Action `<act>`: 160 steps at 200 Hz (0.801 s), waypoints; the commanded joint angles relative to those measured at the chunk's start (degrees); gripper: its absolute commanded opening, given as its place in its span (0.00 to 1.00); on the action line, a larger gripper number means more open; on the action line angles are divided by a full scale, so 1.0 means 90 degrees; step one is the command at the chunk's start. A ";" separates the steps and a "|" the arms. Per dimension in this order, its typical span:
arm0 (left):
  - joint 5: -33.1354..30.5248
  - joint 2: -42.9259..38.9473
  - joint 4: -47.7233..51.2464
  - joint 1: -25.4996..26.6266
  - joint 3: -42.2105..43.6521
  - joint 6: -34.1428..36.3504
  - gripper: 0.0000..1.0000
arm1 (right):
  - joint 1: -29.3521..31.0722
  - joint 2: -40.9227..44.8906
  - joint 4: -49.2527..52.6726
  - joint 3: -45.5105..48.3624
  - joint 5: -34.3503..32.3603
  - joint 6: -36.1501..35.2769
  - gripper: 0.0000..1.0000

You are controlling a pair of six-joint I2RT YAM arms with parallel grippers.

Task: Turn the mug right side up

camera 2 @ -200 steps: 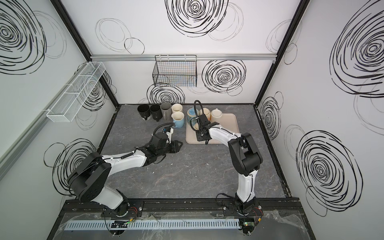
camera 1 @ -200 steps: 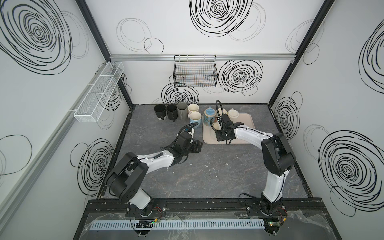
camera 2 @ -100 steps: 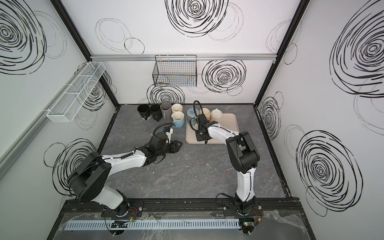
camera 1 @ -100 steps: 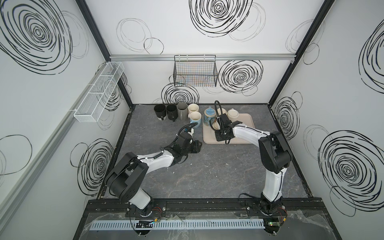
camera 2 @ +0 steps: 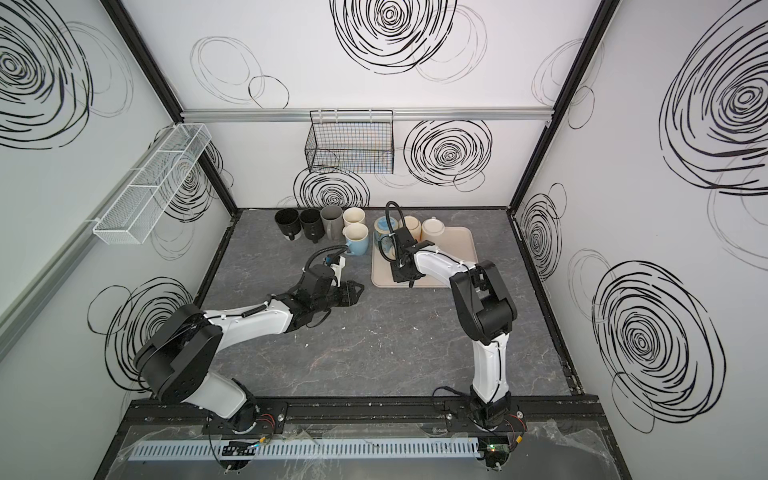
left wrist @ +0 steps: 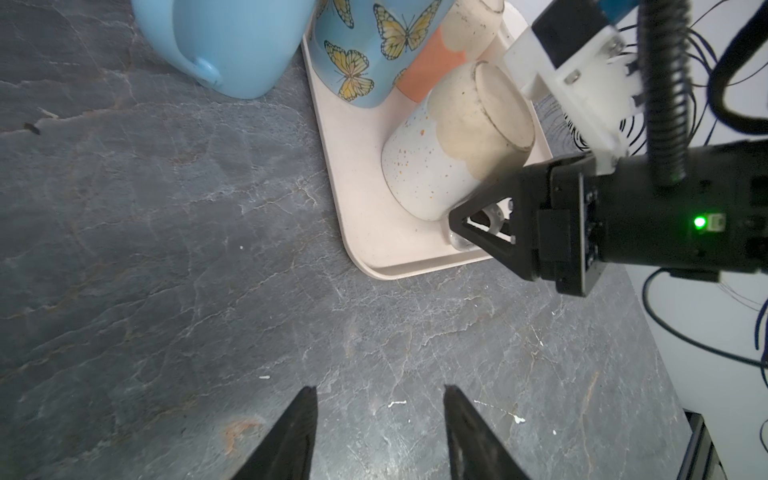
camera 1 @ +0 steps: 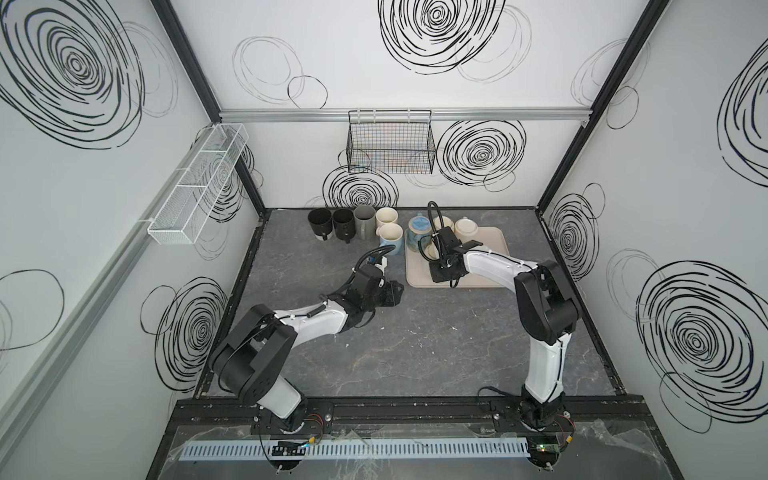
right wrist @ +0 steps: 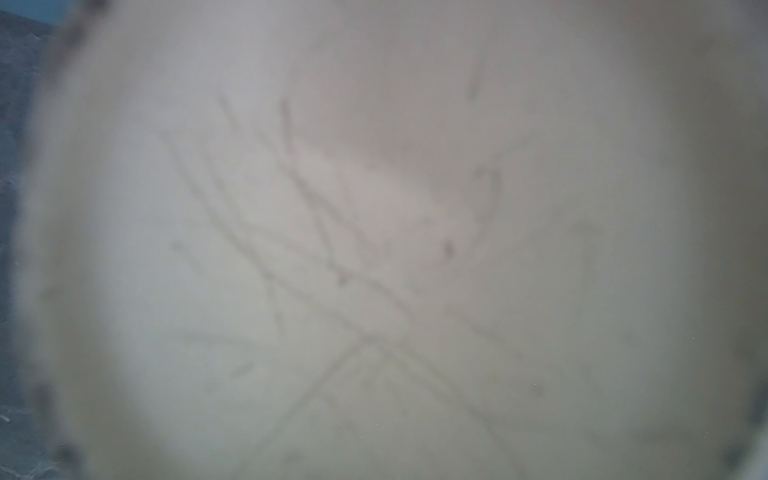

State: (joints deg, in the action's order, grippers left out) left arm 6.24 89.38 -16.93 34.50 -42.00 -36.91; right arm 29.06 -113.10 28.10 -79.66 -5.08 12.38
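Entry, as I logged it from the remote desk.

- Speckled cream mug (left wrist: 432, 166): upside down, base uppermost, on the beige tray (left wrist: 357, 216) near a corner, just beside the butterfly mug (left wrist: 365, 50).
- Right jaws: set at the mug's handle. I could not tell whether they were clamped on it.
- Left jaws: apart and empty over the grey worktop (left wrist: 166, 249), clear of the tray.
- Light blue mug (left wrist: 232, 41): on the worktop beside the tray.

Right wrist view: blurred cream surface (right wrist: 374, 249); right claw (left wrist: 471, 226) grip hidden.
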 commanded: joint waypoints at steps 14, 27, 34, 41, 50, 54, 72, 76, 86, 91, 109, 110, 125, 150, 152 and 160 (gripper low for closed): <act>0.0030 0.0009 -0.0356 -0.0054 -0.0001 -0.0020 0.52 | -0.0021 0.0233 0.0215 -0.0161 -0.0079 -0.0026 0.35; 0.0044 0.0037 -0.0356 -0.0044 -0.0021 -0.0020 0.52 | -0.0020 0.0196 0.0219 -0.0180 -0.0080 -0.0033 0.35; 0.0049 0.0057 -0.0357 -0.0036 -0.0031 -0.0020 0.52 | -0.0024 0.0170 0.0230 -0.0185 -0.0090 -0.0039 0.34; 0.0050 0.0076 -0.0355 -0.0026 -0.0048 -0.0020 0.52 | -0.0034 0.0146 0.0233 -0.0192 -0.0090 -0.0038 0.31; 0.0060 0.0102 -0.0359 -0.0006 -0.0067 -0.0013 0.52 | -0.0032 0.0127 0.0239 -0.0201 -0.0109 -0.0045 0.28; 0.0061 0.0114 -0.0359 0.0004 -0.0077 -0.0011 0.52 | -0.0033 0.0116 0.0244 -0.0209 -0.0116 -0.0038 0.27; 0.0064 0.0192 -0.0346 0.0052 -0.0109 -0.0011 0.52 | -0.0045 0.0106 0.0263 -0.0255 -0.0128 -0.0043 0.25; 0.0059 0.0203 -0.0352 0.0060 -0.0118 -0.0011 0.52 | -0.0053 0.0106 0.0278 -0.0266 -0.0129 -0.0043 0.25; 0.0065 0.0233 -0.0373 0.0082 -0.0124 -0.0020 0.52 | -0.0055 0.0106 0.0317 -0.0312 -0.0138 -0.0042 0.25; 0.0059 0.0249 -0.0383 0.0087 -0.0128 -0.0029 0.52 | -0.0053 0.0110 0.0331 -0.0334 -0.0147 -0.0039 0.26; 0.0068 0.0288 -0.0423 0.0101 -0.0133 -0.0049 0.52 | -0.0050 0.0136 0.0335 -0.0378 -0.0168 -0.0048 0.26; 0.0068 0.0291 -0.0433 0.0102 -0.0136 -0.0049 0.52 | -0.0052 0.0136 0.0345 -0.0378 -0.0173 -0.0048 0.25; 0.0082 0.0312 -0.0438 0.0102 -0.0148 -0.0050 0.52 | -0.0061 0.0128 0.0373 -0.0393 -0.0158 -0.0057 0.21; 0.0076 0.0322 -0.0437 0.0102 -0.0148 -0.0040 0.52 | -0.0059 0.0109 0.0407 -0.0422 -0.0138 -0.0051 0.22; 0.0070 0.0322 -0.0439 0.0102 -0.0148 -0.0040 0.52 | -0.0056 0.0107 0.0412 -0.0425 -0.0138 -0.0048 0.22; 0.0079 0.0332 -0.0442 0.0102 -0.0148 -0.0040 0.52 | -0.0065 0.0101 0.0412 -0.0425 -0.0138 -0.0048 0.22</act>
State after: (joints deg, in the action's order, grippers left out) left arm 6.48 91.55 -18.15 35.20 -42.02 -36.91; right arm 28.86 -113.01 30.72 -81.45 -5.65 12.19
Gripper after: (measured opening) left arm 0.524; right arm 0.223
